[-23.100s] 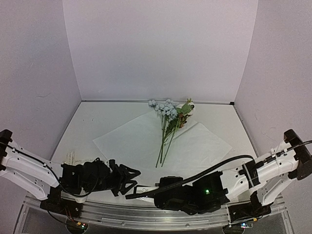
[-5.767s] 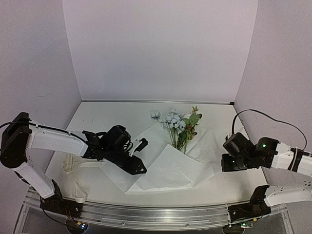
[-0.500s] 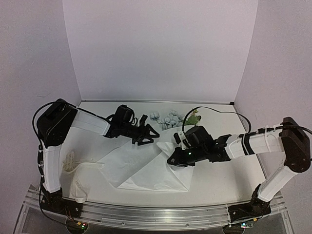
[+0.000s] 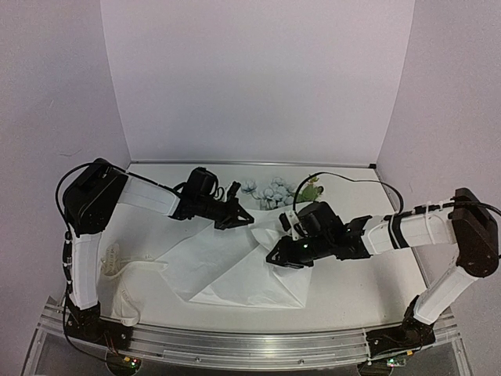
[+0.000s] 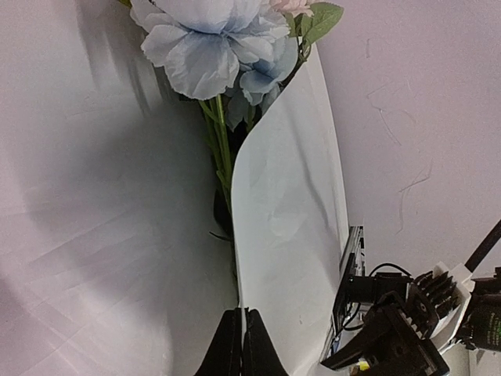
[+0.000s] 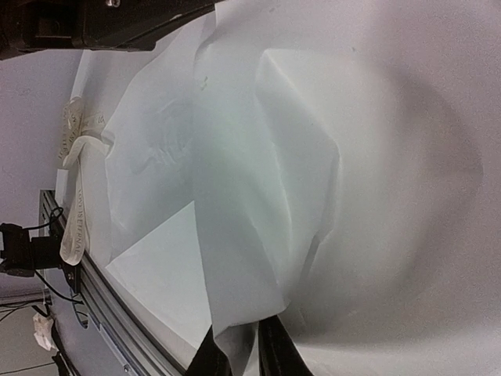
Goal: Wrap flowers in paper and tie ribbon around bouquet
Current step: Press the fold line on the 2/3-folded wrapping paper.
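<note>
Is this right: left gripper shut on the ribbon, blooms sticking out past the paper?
No. The left gripper is shut on the edge of the paper, not the ribbon; the left wrist view shows it. Blooms do stick out past the paper.

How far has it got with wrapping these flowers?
Done: the flowers lie on the paper, and one side is folded over the stems. In hand: the left gripper pinches the paper's edge beside the stems, while the right gripper sits at another fold, jaws slightly apart. Left: closing the wrap, then tying the ribbon, which lies untouched off to the left.
</note>
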Controlling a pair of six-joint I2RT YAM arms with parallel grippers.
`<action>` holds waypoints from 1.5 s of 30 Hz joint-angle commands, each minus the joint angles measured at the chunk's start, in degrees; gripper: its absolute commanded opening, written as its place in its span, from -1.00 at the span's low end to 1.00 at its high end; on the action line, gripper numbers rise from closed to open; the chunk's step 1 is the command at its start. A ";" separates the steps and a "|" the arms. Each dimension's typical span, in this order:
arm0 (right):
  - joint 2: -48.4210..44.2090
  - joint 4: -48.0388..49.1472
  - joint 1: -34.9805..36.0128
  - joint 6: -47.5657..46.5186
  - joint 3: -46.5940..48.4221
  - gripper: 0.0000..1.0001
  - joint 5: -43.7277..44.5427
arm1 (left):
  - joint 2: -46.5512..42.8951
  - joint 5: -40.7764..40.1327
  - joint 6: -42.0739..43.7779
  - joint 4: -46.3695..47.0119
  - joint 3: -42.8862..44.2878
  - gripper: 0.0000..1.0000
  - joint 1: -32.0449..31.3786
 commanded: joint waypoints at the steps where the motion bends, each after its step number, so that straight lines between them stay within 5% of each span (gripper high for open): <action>1: -2.34 1.46 -0.18 0.40 -0.77 -0.27 0.66 | -0.02 0.36 2.24 -0.16 2.11 -1.00 0.12; 7: -6.02 1.12 -0.23 -0.08 -3.86 0.49 3.23 | -0.07 0.22 3.75 -1.73 2.89 -1.00 0.13; 12: -12.38 -0.80 -0.37 -0.56 -9.88 0.63 8.82 | -0.12 -0.29 4.76 -3.10 3.16 -1.00 0.14; 19: -14.36 -2.23 -0.03 0.28 -14.28 0.03 9.13 | -0.90 -2.22 7.05 -5.81 3.59 -1.00 0.14; 27: -13.10 -0.26 4.20 1.79 -16.50 -0.43 11.05 | -0.59 -4.24 9.80 -9.53 4.94 -1.00 0.23; 43: -5.67 0.17 9.17 3.38 -17.96 -0.67 13.53 | -0.69 -8.58 11.91 -14.88 7.14 -0.99 0.31; 45: -4.92 0.19 9.45 3.66 -17.94 -0.68 13.77 | -1.16 -9.68 12.00 -15.59 7.21 -0.84 0.32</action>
